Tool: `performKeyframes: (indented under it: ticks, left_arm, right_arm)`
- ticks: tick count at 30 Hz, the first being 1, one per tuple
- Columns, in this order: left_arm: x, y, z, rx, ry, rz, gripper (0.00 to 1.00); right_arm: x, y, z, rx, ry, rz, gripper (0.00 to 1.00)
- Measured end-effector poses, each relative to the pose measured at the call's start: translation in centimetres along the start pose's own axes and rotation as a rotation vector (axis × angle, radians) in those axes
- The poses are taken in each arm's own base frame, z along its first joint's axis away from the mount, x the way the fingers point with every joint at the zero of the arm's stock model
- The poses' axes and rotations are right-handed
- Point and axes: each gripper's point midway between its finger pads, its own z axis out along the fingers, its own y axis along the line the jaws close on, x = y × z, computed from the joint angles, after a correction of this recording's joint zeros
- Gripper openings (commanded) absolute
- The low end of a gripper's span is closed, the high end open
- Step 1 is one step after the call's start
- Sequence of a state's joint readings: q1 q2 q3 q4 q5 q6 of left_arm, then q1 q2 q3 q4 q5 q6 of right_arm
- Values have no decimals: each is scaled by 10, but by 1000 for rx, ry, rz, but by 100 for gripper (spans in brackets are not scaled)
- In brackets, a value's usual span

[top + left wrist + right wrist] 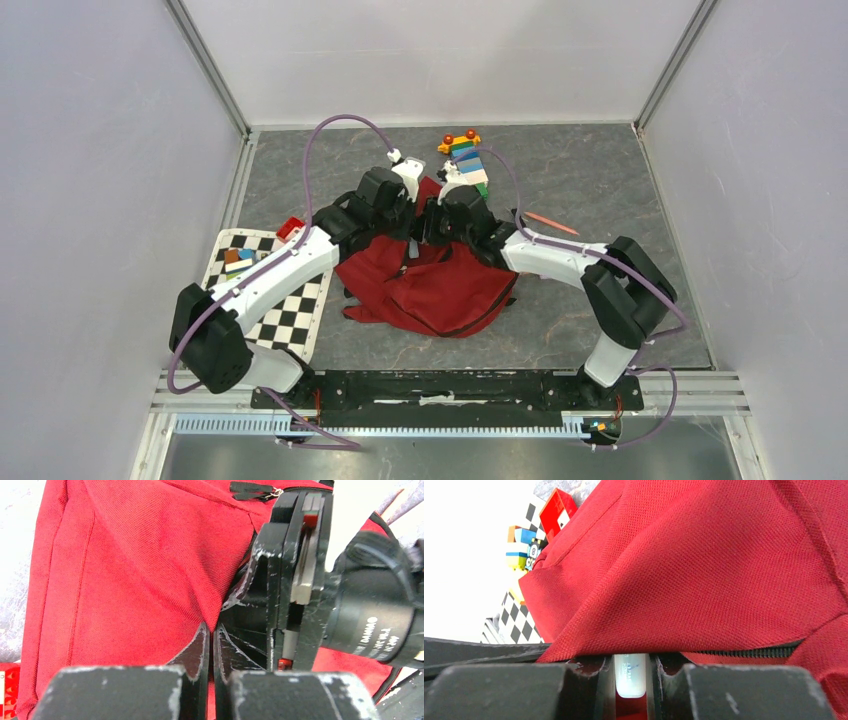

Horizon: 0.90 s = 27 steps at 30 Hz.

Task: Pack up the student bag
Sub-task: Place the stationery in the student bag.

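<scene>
The student bag (440, 285), dark red with black zippers, lies crumpled in the middle of the table. Both grippers meet at its far edge. My left gripper (214, 630) is shut on a pinched fold of the bag's red fabric (150, 570); in the top view it (402, 207) is over the bag's back rim. My right gripper (630, 662) is shut on a small white object with faint print (630, 675), its tips tucked under a flap of the bag (724, 570) beside a black zipper (749, 652). In the left wrist view the right gripper (300, 580) is close by.
A colourful toy xylophone (465, 160) stands just behind the grippers. An orange pencil (550, 222) lies to the right. A chequered board (270, 300) with small coloured blocks (238, 262) lies at the left, with a small red box (290, 228) at its far corner. White walls enclose the table.
</scene>
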<state>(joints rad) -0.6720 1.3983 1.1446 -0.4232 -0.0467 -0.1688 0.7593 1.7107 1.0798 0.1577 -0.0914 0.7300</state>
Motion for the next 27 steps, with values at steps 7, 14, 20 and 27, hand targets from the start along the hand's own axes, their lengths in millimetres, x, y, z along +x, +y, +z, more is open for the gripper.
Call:
performKeyframes:
  ticks: [7,14,20,27]
  left_arm:
    - [-1,0,0,3,-4,-1,2]
    - [-1,0,0,4,-5,-2,2]
    - [-1,-1,0,5,-5,-1,2]
    - [-1,1,-1,-5,-7,-1,2]
  right_arm:
    - [4,-7,11,29,-96,-33,35]
    - [2,-18,10,69,-140,-82,53]
    - [0,-21,-5,72,-162,-131,65]
    - [-1,-12,-55,18,-193,-192,73]
